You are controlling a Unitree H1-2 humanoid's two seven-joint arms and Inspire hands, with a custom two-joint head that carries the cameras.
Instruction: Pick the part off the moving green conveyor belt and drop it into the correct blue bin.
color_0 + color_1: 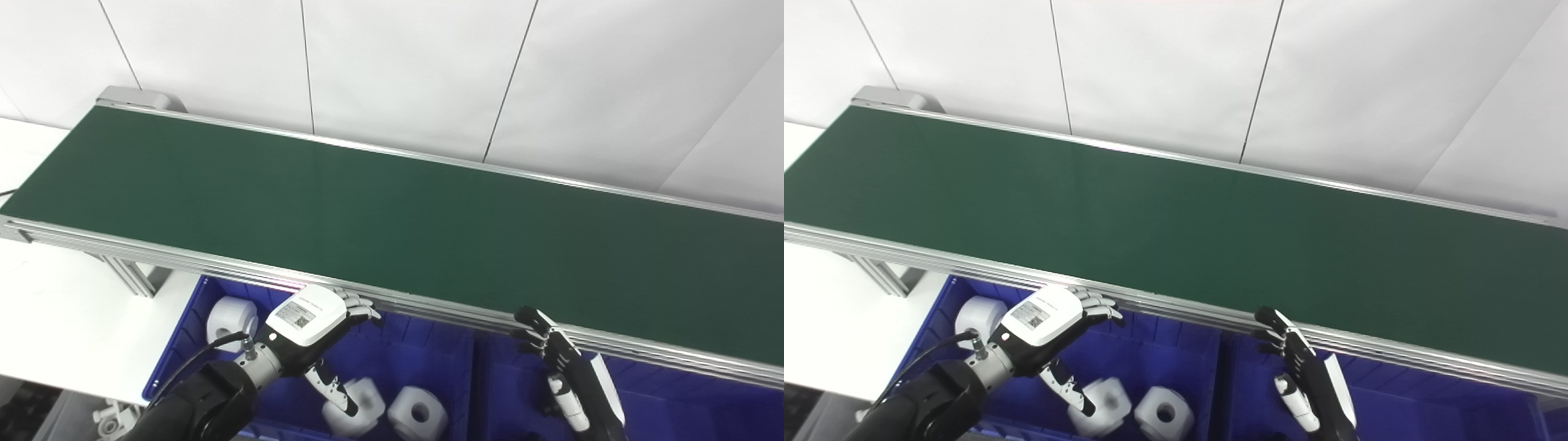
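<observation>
At lower left, white parts [231, 318] lay in the left bin [184, 343]; my left hand [312, 324] hovered above them, fingers spread, empty. The belt [392, 214] across mid-frame carried no part I could see. At lower right, my right hand [566, 367] was open too. Those ringed parts looked rigid and smooth; I'd pinch across the sides.
</observation>
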